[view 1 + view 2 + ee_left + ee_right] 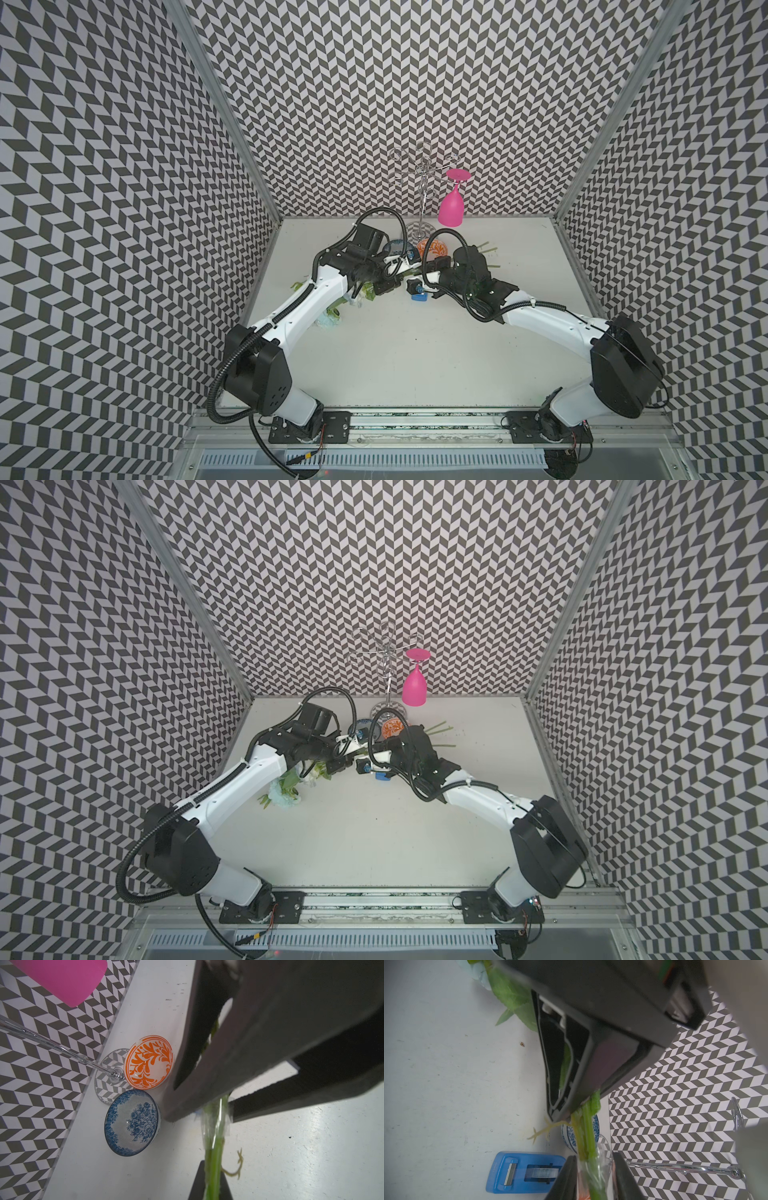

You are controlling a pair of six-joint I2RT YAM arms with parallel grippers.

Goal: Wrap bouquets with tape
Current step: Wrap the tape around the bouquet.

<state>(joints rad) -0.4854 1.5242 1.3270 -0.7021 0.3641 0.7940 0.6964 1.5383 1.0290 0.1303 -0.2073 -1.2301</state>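
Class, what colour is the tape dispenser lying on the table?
The tape dispenser is blue; the right wrist view shows it best.

Three walls papered in a repeating black, grey and white chevron pattern close in the scene in both top views: a back wall [415, 83], one along the tabletop's left edge [104, 208] and one along its right edge [685, 208]. A bare silver aluminium post climbs each far corner [226, 108] [615, 108]. Below lies a flat, matt white tabletop [415, 365], scuffed and flecked with small dark marks in the wrist views [446, 1064]. A silver aluminium rail [415, 415] runs along its near edge, with a strip of white slotted grille [415, 459] just outside it. Light is soft and even, leaving a pale sheen on the tabletop [311, 1126].
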